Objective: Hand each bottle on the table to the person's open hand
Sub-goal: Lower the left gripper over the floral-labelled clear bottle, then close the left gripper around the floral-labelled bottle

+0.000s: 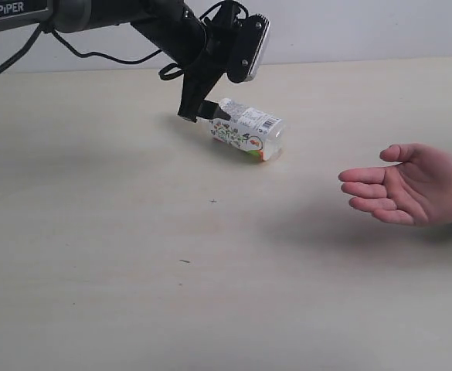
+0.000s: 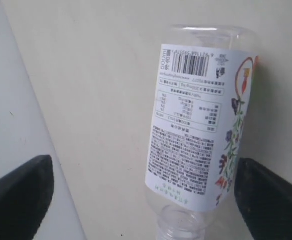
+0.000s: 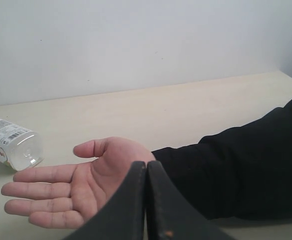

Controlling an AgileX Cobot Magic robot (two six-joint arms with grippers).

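A clear bottle with a white floral label lies on its side on the pale table. My left gripper hangs over its neck end, open. In the left wrist view the two black fingers stand wide apart on either side of the bottle, whose neck points toward the camera. The person's open hand rests palm up at the right, apart from the bottle. In the right wrist view my right gripper is shut on nothing, just in front of the hand, with the bottle beyond.
A dark sleeve extends behind the hand. A pale wall runs along the table's far edge. The left arm's black cable hangs above the table.
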